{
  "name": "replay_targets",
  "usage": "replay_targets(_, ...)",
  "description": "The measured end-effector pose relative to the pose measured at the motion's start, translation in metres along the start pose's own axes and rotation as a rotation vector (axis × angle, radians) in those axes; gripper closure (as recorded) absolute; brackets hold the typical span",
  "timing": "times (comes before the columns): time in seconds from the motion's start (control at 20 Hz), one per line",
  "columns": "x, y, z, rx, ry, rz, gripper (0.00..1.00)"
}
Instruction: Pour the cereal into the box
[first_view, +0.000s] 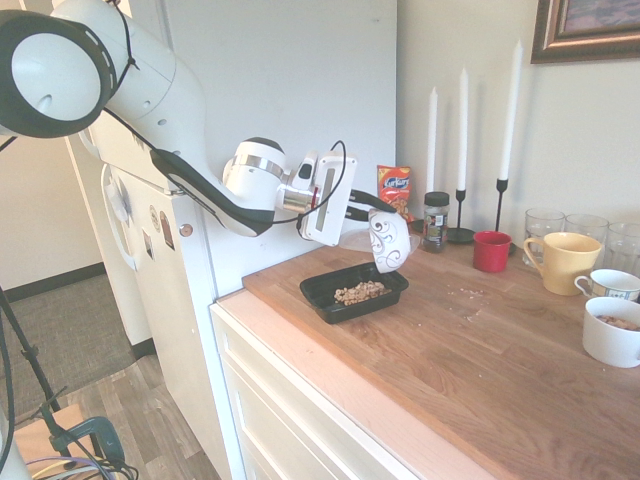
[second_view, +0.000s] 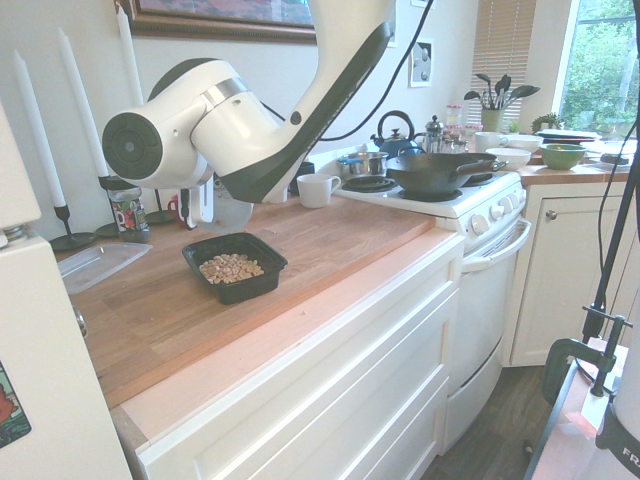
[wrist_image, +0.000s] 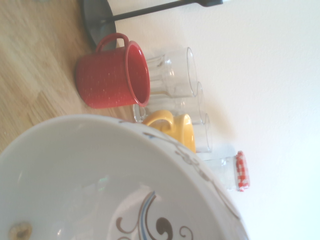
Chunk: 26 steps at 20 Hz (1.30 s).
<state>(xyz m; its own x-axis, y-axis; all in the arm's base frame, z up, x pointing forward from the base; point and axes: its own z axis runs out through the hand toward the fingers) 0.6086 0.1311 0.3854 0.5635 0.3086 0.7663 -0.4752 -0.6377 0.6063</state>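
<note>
Cereal (first_view: 360, 293) lay as a tan heap inside the box (first_view: 326, 300), the shallow black tray on the wooden worktop (first_view: 480, 350) near its front edge. My fingers (first_view: 368, 212) were clamped together on the rim of the patterned bowl (first_view: 390, 242), which I held tipped on its side just above the far end of the box, mouth facing toward my wrist. In the wrist view the bowl's white inside (wrist_image: 75, 170) looked almost bare, with 1 small flake (wrist_image: 20, 231) stuck near the edge and a brown and blue swirl (wrist_image: 150, 220) at the bottom. A few crumbs (first_view: 468, 294) were scattered on the worktop beyond the box. Behind the bowl stood a red mug (first_view: 491, 251), a yellow mug (first_view: 563, 262), clear glasses (first_view: 545, 222), a dark-lidded jar (first_view: 435, 220), an orange-red snack bag (first_view: 394, 187) and 3 white candles (first_view: 462, 118) in black holders. 2 white cups (first_view: 611, 331) stood at the right; the nearer 1 held some cereal.
</note>
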Motion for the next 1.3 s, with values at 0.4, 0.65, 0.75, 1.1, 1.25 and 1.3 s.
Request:
replay_targets(0.4, -0.030, 0.000, -0.006, -0.002, 0.065, 0.033, 1.00)
replay_targets(0.65, -0.029, 0.000, -0.007, -0.015, 0.103, 0.051, 1.00)
replay_targets(0.75, -0.027, -0.001, -0.008, -0.025, 0.119, 0.050, 1.00)
replay_targets(1.1, -0.029, -0.021, 0.004, -0.061, 0.166, 0.024, 1.00)
replay_targets(1.25, -0.028, -0.029, 0.003, -0.062, 0.169, 0.024, 1.00)
replay_targets(1.3, -0.026, -0.029, 0.003, -0.063, 0.169, 0.029, 1.00)
